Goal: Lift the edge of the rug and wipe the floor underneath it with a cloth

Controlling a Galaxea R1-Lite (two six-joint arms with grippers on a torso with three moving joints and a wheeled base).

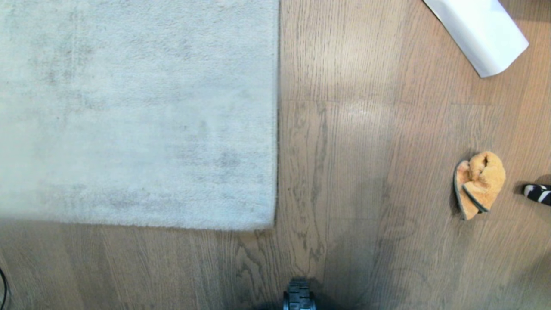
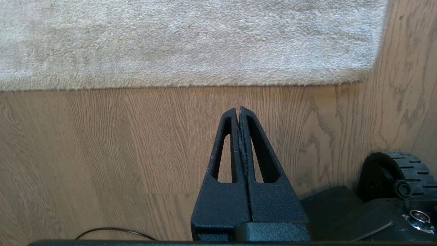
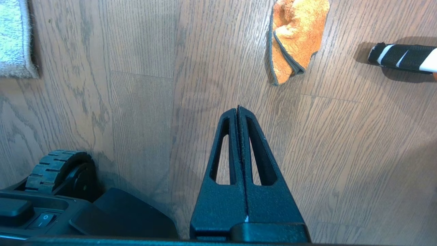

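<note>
A pale grey rug lies flat on the wood-grain floor (image 1: pixel 344 172), and its rug edge (image 1: pixel 275 129) ends in a corner (image 1: pixel 269 224) near the picture's middle. The orange cloth (image 1: pixel 478 183) with dark trim lies crumpled on the floor at the right. Neither gripper shows in the head view. My left gripper (image 2: pixel 238 108) is shut and empty, held over bare floor (image 2: pixel 102 143) short of the rug edge (image 2: pixel 191 82). The right gripper (image 3: pixel 238 108) is shut and empty too, over the floor, with the cloth (image 3: pixel 297 37) ahead of it and apart from it.
A white rolled paper sheet (image 1: pixel 478 30) lies at the far right. A black-and-white striped object (image 1: pixel 538 193) rests on the floor just beyond the cloth. My base's black wheel (image 1: pixel 299 295) shows at the near edge. A thin black cable (image 2: pixel 112 232) runs along the floor.
</note>
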